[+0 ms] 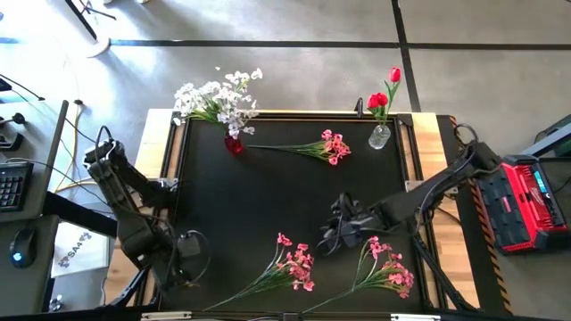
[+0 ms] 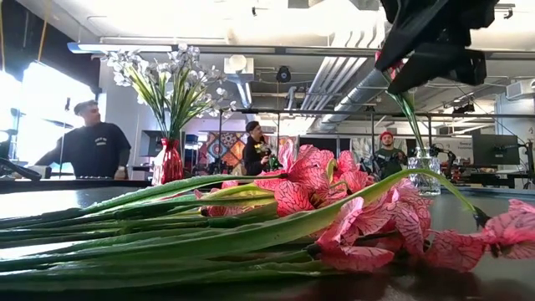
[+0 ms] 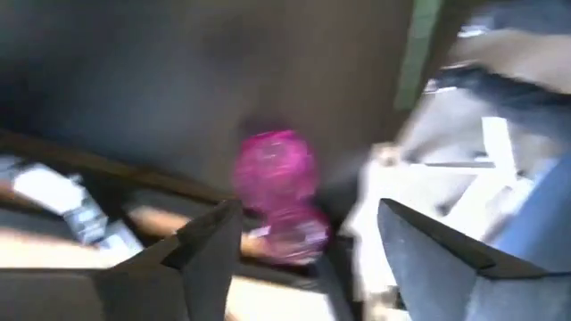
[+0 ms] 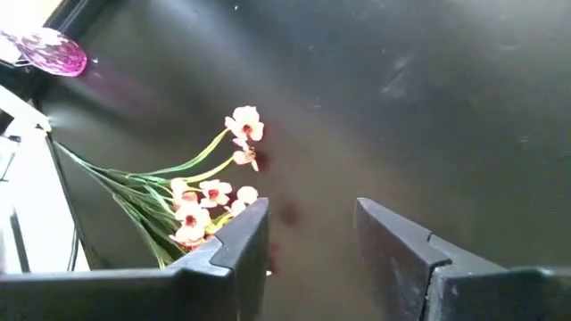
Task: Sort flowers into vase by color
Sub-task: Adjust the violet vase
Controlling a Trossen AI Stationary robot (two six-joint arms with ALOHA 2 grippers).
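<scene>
Reference landmark: the black rectangular table mat (image 1: 259, 205).

White flowers: a bunch of white-blossom sprays (image 1: 214, 98) stands in a small red vase (image 1: 233, 144) at the far left corner of the mat. Red flowers: red tulip-like blooms (image 1: 385, 89) stand in a small clear glass vase (image 1: 379, 136) at the far right corner of the mat.

Pink flowers: three pink-blossom sprays lie flat on the mat. One pink spray (image 1: 323, 147) lies near the far edge, between the two vases. A second pink spray (image 1: 287, 265) lies near the front edge at mid-width. A third pink spray (image 1: 385, 267) lies near the front edge, toward the right side.

Right gripper (image 1: 337, 234): positioned over the mat's right half, between the second and third pink sprays and just beyond their blossoms. The jaws stand apart with bare mat between them; nothing is held. The right wrist view shows a pink spray just beside one finger (image 4: 236, 245).

Left gripper (image 1: 186, 259): positioned at the front left corner of the mat. The jaws stand apart and hold nothing. A purple glass-like object (image 3: 278, 192) shows beyond its fingers (image 3: 210, 236); what it is cannot be determined.
</scene>
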